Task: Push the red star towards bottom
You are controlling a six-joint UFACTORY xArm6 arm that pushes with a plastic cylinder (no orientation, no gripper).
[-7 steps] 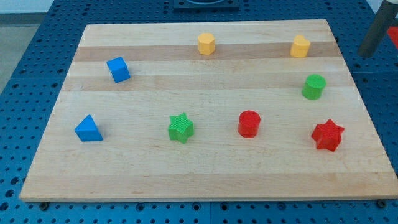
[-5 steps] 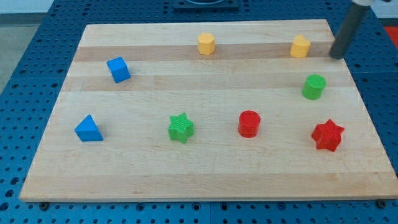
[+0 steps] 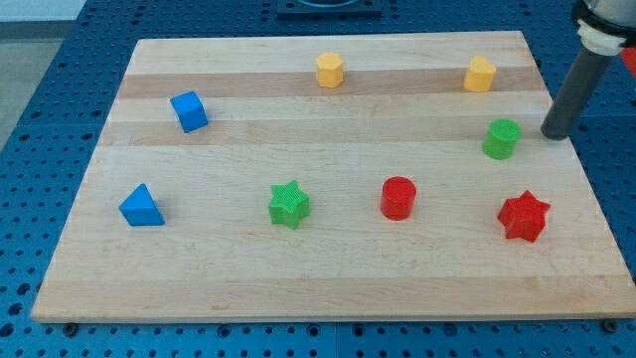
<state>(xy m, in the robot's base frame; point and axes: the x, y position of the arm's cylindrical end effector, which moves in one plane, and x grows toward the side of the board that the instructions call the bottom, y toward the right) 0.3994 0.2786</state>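
The red star (image 3: 524, 216) lies on the wooden board (image 3: 248, 268) at the view's lower right. My tip (image 3: 554, 135) is at the board's right edge, above and slightly right of the red star, with a clear gap between them. It stands just right of the green cylinder (image 3: 502, 138) without touching it.
A red cylinder (image 3: 398, 197) and a green star (image 3: 289, 204) lie left of the red star. A blue triangle (image 3: 141, 206) and a blue cube (image 3: 189, 110) are at the left. Two yellow blocks (image 3: 330, 70) (image 3: 479, 74) sit near the top.
My tip has moved from the view's top right corner down along the board's right edge to beside the green cylinder. No block has moved.
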